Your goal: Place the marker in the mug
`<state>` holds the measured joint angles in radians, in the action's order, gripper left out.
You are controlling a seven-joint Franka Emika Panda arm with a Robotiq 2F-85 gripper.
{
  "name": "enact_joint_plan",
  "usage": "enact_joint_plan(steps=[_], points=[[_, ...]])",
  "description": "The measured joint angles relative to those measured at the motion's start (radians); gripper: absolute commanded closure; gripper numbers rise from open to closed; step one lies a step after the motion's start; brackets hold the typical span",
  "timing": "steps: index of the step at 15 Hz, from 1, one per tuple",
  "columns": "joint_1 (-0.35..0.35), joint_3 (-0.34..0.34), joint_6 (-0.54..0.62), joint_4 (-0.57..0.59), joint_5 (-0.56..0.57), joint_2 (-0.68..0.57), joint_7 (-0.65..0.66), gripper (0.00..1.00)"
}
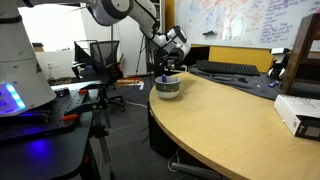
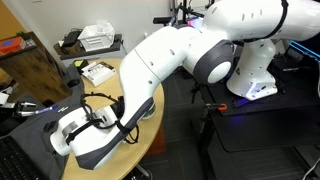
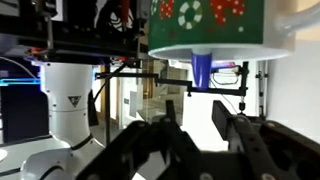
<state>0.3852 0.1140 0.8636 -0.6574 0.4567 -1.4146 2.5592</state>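
The wrist view stands upside down. In it the white mug [image 3: 215, 25] with a dark green patterned band fills the top. The blue-purple marker [image 3: 202, 68] sticks out of the mug's mouth toward my gripper [image 3: 193, 105]. The gripper's fingers are spread apart with nothing between them. In an exterior view the mug [image 1: 168, 88] stands near the table's rounded end, and the gripper [image 1: 168, 66] hovers just above it. The marker sticks up out of the mug there. In the exterior view from behind the arm, my arm [image 2: 150, 80] hides the marker and part of the mug.
A black keyboard [image 1: 226, 69] lies further back on the wooden table [image 1: 230, 120]. A white box [image 1: 297, 113] sits at the near right edge. An office chair [image 1: 100, 60] and a tripod stand beside the table. A dark grey cloth lies on the table's far part.
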Motion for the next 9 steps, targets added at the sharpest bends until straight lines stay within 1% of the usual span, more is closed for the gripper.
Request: enact_joint_plan(steps=[3,4,7,9], points=[[-0.006,0.000,0.001,0.038,-0.018,-0.003,0.002,0.02],[-0.010,0.000,0.001,0.055,-0.024,-0.001,0.002,0.00],[-0.029,-0.005,0.019,0.103,-0.043,0.020,-0.006,0.00],[-0.050,-0.019,0.041,0.125,-0.052,0.047,-0.045,0.00]])
